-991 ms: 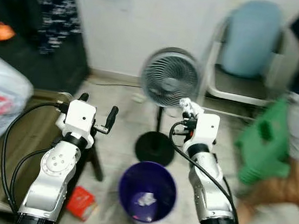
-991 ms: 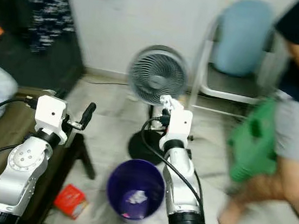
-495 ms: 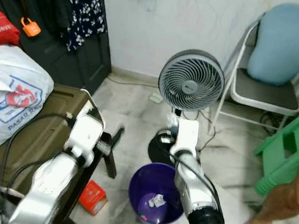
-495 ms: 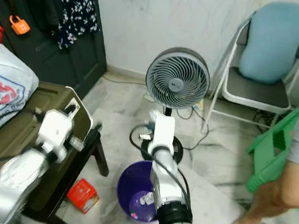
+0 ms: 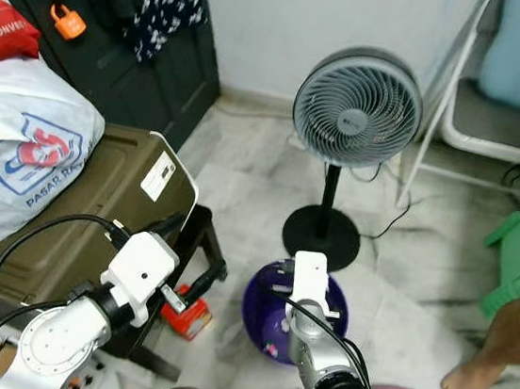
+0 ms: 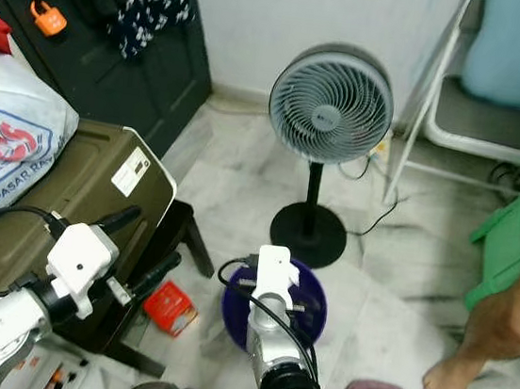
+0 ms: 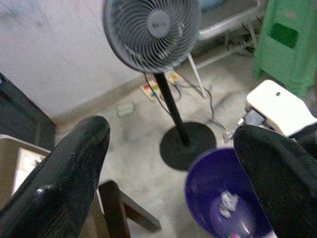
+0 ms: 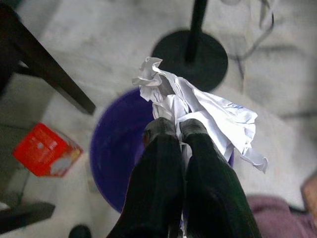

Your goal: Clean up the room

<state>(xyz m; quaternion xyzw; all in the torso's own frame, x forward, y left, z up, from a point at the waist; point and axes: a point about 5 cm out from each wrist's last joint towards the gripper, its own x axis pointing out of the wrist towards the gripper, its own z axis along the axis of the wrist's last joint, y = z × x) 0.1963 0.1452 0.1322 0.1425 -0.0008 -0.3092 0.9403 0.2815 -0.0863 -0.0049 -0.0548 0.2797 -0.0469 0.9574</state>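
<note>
paper [image 8: 198,111] pinched in right hand [image 8: 174,130], above purple bin [image 8: 116,163]

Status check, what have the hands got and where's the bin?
Right hand shut on crumpled paper, above purple bin. Left hand open, idle. Fan base just beyond the bin; red box on the floor beside it.

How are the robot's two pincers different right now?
The right pincer is pinched shut on a crumpled white paper above the purple plastic bin. The left pincer is spread wide open and holds nothing. Both have two long black fingers.
</note>
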